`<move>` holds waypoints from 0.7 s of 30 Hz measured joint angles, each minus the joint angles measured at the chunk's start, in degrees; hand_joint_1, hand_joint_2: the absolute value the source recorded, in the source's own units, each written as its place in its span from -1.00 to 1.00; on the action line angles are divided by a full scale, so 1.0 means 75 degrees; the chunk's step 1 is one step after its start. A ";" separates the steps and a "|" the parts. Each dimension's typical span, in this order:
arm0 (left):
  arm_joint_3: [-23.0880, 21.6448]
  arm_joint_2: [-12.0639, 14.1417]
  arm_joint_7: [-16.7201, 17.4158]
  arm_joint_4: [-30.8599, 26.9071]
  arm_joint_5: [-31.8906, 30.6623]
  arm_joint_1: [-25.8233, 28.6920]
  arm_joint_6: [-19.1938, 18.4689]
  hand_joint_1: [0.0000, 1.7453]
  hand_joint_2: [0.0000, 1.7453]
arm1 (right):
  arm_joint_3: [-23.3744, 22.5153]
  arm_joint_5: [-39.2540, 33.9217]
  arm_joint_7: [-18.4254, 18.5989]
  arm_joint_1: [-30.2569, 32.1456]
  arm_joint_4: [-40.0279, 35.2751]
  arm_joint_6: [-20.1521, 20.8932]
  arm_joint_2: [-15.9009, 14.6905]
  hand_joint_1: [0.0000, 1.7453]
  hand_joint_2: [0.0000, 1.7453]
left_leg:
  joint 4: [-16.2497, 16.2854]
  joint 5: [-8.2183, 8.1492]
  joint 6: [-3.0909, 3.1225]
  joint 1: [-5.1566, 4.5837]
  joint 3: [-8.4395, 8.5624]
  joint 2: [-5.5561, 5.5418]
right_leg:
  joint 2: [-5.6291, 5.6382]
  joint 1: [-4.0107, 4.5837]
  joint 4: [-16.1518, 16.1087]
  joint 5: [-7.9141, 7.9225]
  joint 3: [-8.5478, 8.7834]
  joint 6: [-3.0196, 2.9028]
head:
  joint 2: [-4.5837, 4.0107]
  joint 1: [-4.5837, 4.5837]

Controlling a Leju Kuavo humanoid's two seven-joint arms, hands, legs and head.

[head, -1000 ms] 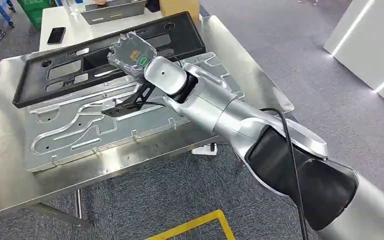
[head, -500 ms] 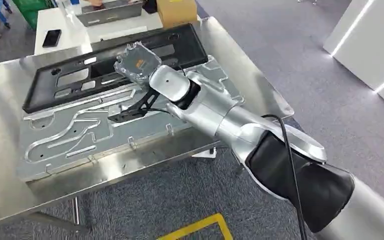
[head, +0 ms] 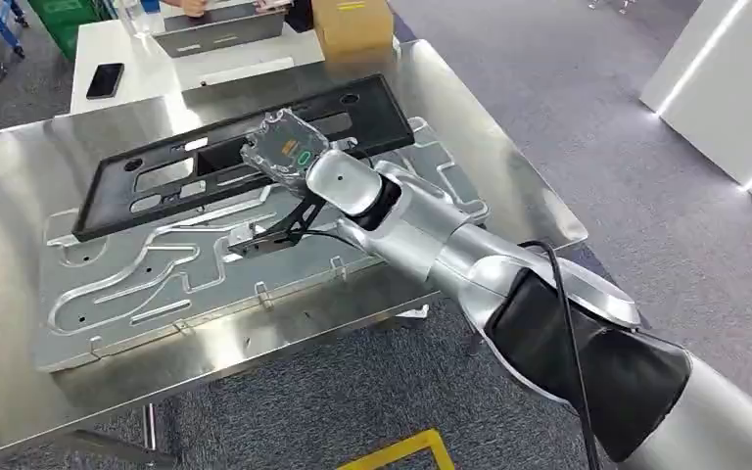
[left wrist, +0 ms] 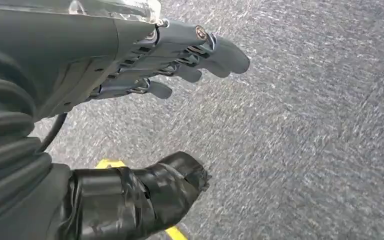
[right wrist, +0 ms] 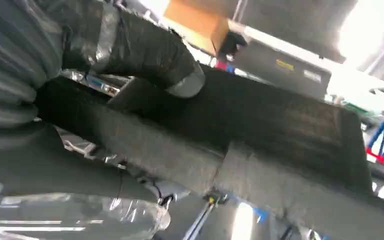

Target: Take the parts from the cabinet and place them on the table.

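Two large parts lie on the steel table (head: 20, 196) in the head view: one long black plastic frame (head: 255, 132) with several cut-outs, running from the left middle of the frame up toward the upper centre, and one silver stamped metal panel (head: 157, 274) with curved grooves, filling the centre-left below it. The black frame's lower edge overlaps the top of the metal panel.

One silver arm reaches in from the lower right corner. Its right hand (head: 289, 157), wrapped in clear plastic, sits at the centre of the frame on the black frame's lower edge. In the right wrist view the taped thumb (right wrist: 145, 50) curls over the top of the dark frame (right wrist: 280, 130) and the hand grips it, with the frame's bar running across the picture.

One left hand (left wrist: 180, 60) appears in the left wrist view, at the upper left, fingers straight and apart, holding nothing, above grey carpet (left wrist: 320, 130).

Beyond the steel table, at the top of the head view, stands one white table (head: 147, 59) carrying one cardboard box (head: 352, 22), one black phone (head: 105, 80) at the upper left, and one grey tray-like piece (head: 220, 29). One yellow floor line (head: 401, 452) shows at the bottom centre.
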 joint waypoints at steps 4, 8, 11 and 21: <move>0.0000 0.0006 0.0000 -0.0003 -0.0003 0.0001 0.0003 -1.00 1.00 | -0.0003 0.0023 0.0006 0.0007 0.0009 -0.0003 -0.0029 1.00 1.00 | 0.0456 -0.0312 -0.0154 0.0030 -0.0186 0.0028 | 0.0004 -0.0059 -0.0106 -0.0040 0.0131 -0.0173 | 0.0000 -0.0041; 0.0000 0.0009 0.0003 0.0000 0.0000 0.0019 0.0006 -1.00 1.00 | -0.0003 0.0035 0.0000 0.0074 0.0015 0.0000 -0.0029 1.00 1.00 | 0.2352 -0.0799 -0.0236 0.0042 -0.1359 0.0030 | 0.0005 -0.0028 -0.0097 -0.0152 0.0248 -0.0244 | 0.0000 -0.0029; 0.0000 0.0020 0.0003 -0.0003 0.0000 0.0018 0.0006 -1.00 1.00 | -0.0003 0.0041 0.0000 0.0094 0.0015 0.0000 -0.0029 1.00 1.00 | 0.0924 0.0239 -0.0196 0.0045 -0.0862 0.0032 | 0.0016 -0.0020 -0.0069 -0.0270 0.0391 -0.0217 | 0.0000 -0.0032; 0.0000 0.0073 -0.0067 0.0000 -0.0038 0.0004 -0.0700 -1.00 1.00 | -0.0003 0.0044 -0.0018 0.0075 0.0015 -0.0003 -0.0032 1.00 1.00 | -0.0135 0.0357 0.0187 0.0019 -0.0210 0.0032 | -0.0019 -0.0003 0.1349 -0.1036 -0.0271 0.0092 | 0.0000 0.0000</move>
